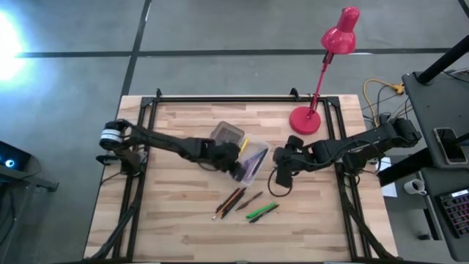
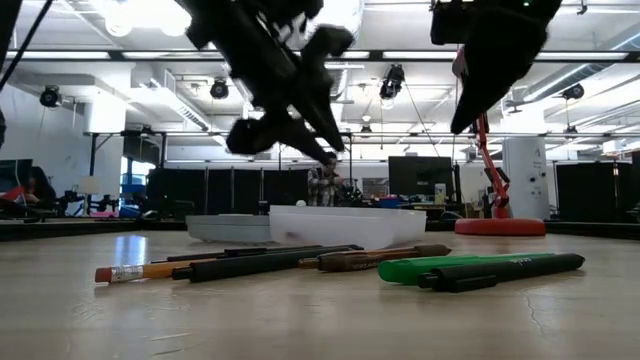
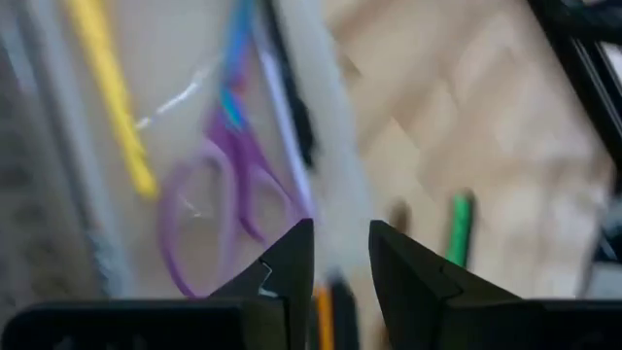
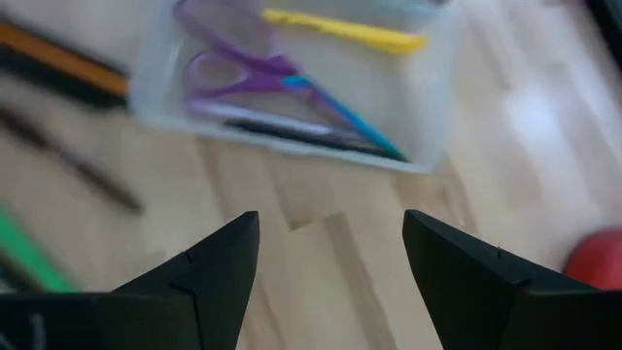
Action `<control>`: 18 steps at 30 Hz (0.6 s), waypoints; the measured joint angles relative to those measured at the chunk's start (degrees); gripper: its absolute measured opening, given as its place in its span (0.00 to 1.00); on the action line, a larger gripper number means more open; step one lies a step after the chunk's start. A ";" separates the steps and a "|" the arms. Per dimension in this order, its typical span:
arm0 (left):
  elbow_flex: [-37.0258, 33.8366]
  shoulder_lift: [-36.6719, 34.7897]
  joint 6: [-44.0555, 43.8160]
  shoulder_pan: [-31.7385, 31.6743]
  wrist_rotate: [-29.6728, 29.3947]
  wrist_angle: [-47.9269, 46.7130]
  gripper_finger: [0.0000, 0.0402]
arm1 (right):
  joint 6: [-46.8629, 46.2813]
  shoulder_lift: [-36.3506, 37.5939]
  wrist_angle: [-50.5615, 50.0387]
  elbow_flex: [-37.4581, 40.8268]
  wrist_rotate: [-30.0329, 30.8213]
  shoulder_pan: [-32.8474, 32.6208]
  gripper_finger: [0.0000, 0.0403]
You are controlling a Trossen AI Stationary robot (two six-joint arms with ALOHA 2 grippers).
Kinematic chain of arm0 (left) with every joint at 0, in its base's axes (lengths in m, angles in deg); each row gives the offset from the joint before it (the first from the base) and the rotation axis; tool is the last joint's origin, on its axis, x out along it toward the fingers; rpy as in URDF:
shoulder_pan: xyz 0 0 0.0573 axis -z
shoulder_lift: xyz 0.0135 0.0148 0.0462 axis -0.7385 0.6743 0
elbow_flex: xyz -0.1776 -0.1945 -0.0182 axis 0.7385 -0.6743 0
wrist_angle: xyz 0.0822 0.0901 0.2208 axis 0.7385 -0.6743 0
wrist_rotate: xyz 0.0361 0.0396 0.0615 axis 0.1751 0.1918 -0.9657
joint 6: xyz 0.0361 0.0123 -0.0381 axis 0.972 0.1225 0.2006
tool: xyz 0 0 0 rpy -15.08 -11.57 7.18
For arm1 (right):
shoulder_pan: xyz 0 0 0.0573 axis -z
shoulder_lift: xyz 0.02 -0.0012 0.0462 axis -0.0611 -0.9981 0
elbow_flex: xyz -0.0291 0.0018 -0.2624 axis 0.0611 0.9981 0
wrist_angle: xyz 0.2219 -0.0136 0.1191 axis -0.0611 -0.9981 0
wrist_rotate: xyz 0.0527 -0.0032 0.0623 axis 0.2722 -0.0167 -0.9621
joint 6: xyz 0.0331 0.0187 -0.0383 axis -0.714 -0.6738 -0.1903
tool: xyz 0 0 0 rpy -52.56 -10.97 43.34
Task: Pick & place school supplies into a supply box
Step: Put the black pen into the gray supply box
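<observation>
The supply box [image 1: 254, 163], a translucent case with its grey lid [image 1: 227, 134] swung open, sits mid-table. Inside lie purple-handled scissors [image 4: 243, 70], a yellow pen [image 4: 340, 29] and a dark pen [image 4: 292, 131]. Orange, brown and black pencils [image 1: 231, 200], a brown one [image 1: 249, 200] and a green and a black pen [image 1: 262, 212] lie on the table nearer the front edge. My left gripper [image 1: 236, 167] hovers above the box's near-left wall [image 3: 321, 117], fingers a narrow gap apart and empty [image 3: 340, 258]. My right gripper [image 1: 281, 176] hangs open and empty just right of the box [image 4: 330, 243].
A red desk lamp stands with its base [image 1: 305, 119] on the table's far right, its head [image 1: 341, 33] reaching beyond the far edge. Black frame rails run along the table's left, right and far sides. Bare wood lies left of the box and along the near edge.
</observation>
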 joint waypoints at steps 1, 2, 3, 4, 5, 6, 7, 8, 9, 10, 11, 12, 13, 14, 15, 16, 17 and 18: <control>-0.09 -0.42 0.01 1.11 0.12 -0.38 0.21 | 1.51 0.00 0.01 0.00 -1.10 -0.07 0.61; -0.09 -0.93 0.01 2.25 0.17 -0.82 0.21 | 2.73 0.00 0.11 0.00 -1.71 -0.21 0.61; -0.10 -1.30 0.01 3.38 0.21 -1.56 0.22 | 3.95 0.00 0.20 0.00 -2.01 -0.25 0.61; -0.11 -1.47 -0.10 4.55 0.21 -2.35 0.22 | 4.78 0.00 0.21 0.00 -2.03 -0.25 0.61; -0.11 -1.51 -0.62 5.65 0.23 -3.14 0.22 | 5.11 0.00 0.31 0.00 -2.03 -0.24 0.61; -0.14 -1.51 -1.34 6.75 0.21 -4.09 0.22 | 5.19 0.00 0.52 0.00 -2.03 -0.21 0.61; -0.35 -1.51 -2.36 7.94 0.04 -5.20 0.22 | 5.16 0.00 0.79 0.04 -2.03 -0.09 0.61; -0.78 -1.49 -3.50 9.03 -0.50 -6.28 0.22 | 5.16 -0.11 1.39 0.07 -2.01 0.08 0.61; -1.26 -1.17 -5.13 10.06 -1.58 -6.78 0.22 | 5.14 -0.13 2.19 0.07 -2.01 0.17 0.61; -1.70 -0.93 -6.87 11.09 -2.90 -6.94 0.22 | 5.06 -0.19 2.75 0.07 -2.01 0.18 0.61; -2.23 -0.66 -8.65 12.06 -3.99 -7.48 0.22 | 4.99 -0.21 3.22 0.07 -1.99 0.19 0.61; -2.71 -0.28 -10.20 12.87 -5.01 -8.31 0.22 | 4.99 -0.22 4.03 0.07 -2.01 0.19 0.61; -2.99 0.24 -11.50 13.46 -5.88 -8.62 0.22 | 4.98 -0.22 5.00 0.09 -2.01 0.19 0.61; -3.03 0.72 -12.99 13.95 -6.57 -8.37 0.22 | 4.93 -0.22 5.52 0.09 -2.01 0.17 0.61; -3.04 1.19 -14.28 14.31 -7.16 -8.08 0.22 | 4.90 -0.22 5.76 0.11 -2.01 0.15 0.61; -3.04 1.70 -15.25 14.60 -7.67 -8.09 0.22 | 4.90 -0.22 6.16 0.11 -2.01 0.15 0.61; -2.84 2.26 -15.88 14.64 -7.84 -8.37 0.22 | 4.86 -0.22 6.58 0.11 -2.01 0.15 0.61; -2.57 2.91 -16.31 14.91 -8.18 -8.40 0.22 | 4.80 -0.22 6.57 0.11 -2.01 0.15 0.61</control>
